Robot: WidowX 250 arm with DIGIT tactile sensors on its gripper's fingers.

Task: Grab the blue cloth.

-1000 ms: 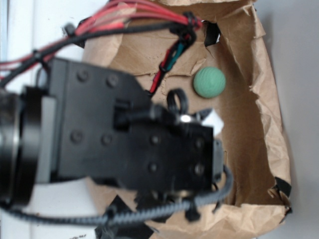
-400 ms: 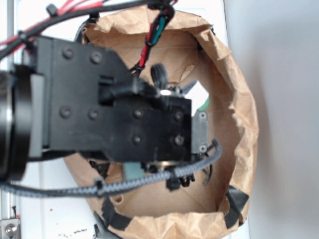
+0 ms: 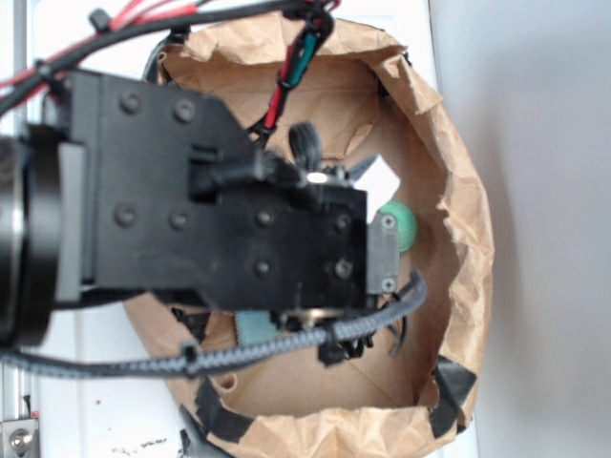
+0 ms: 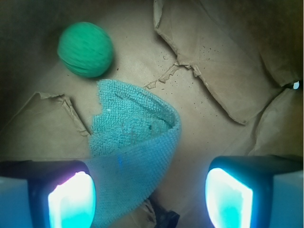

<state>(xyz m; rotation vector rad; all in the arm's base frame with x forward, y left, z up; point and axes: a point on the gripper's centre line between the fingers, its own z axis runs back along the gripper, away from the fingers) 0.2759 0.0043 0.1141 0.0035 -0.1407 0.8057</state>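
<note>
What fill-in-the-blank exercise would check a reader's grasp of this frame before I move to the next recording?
1. In the wrist view, the claw is ____, with both fingers apart.
2. The blue cloth lies nearer the claw than the ____ ball.
3. Both things rest on crumpled brown ____.
4. In the exterior view, the arm hides most of the ____ cloth.

Missing words: open; green; paper; blue

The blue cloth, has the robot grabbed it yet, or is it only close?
Only close. Done: the gripper has reached into the brown paper bag and sits over the fuzzy teal-blue terry cloth. In hand: nothing; the jaws are wide open, with the cloth lying beside one glowing finger. Left: close on the cloth and lift it, leaving the round green ball.
</note>
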